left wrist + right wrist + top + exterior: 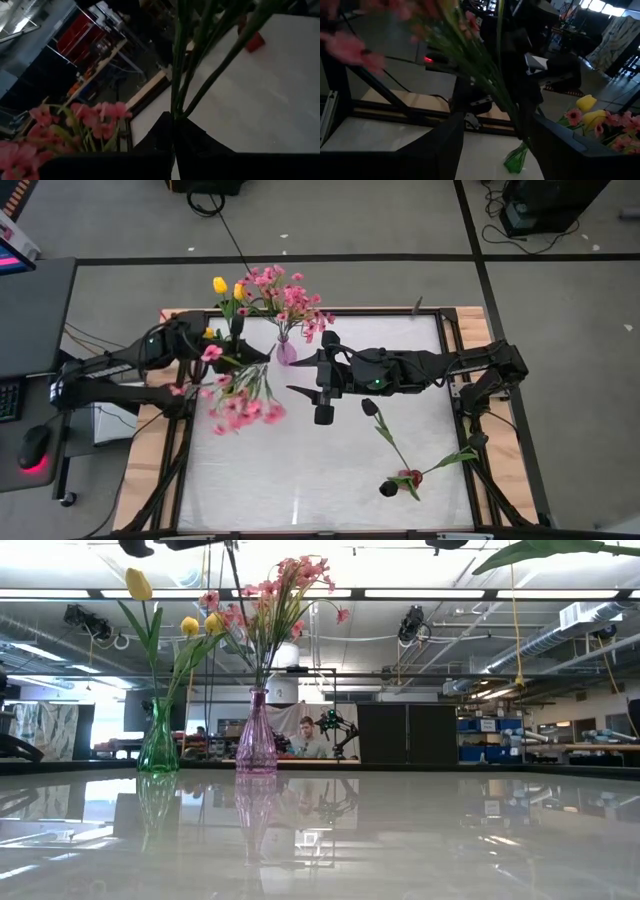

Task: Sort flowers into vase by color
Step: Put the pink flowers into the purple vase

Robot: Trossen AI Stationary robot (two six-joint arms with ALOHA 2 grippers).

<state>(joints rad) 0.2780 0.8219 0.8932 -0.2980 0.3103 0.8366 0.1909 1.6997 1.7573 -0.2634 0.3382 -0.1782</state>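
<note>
My left gripper [250, 358] [174, 125] hovers beside the vases, shut on a spray of pink blossoms [240, 402] with green stems. My right gripper [310, 402] [497, 150] is open just right of that spray and touches nothing. A green glass vase [158, 745] holds yellow tulips [220, 285] [138, 583]. A pink glass vase [286, 352] [257, 735] holds more pink sprays [285, 295]. Both vases stand upright near the table's far edge. Dark red tulips [395, 445] stand in a red vase on the table's near right part. My left gripper pinches the bunch of green stems [176, 107] between its two shut fingers. The stems run on past the fingertips. The spray is lifted clear of the table, its blossoms [95, 117] spreading toward the near side.
The white table top [300, 480] has wooden rails at its left and right edges [150, 450]. A desk with a keyboard and mouse [35, 448] stands left of the table. A person [308, 735] sits in the room beyond the far edge.
</note>
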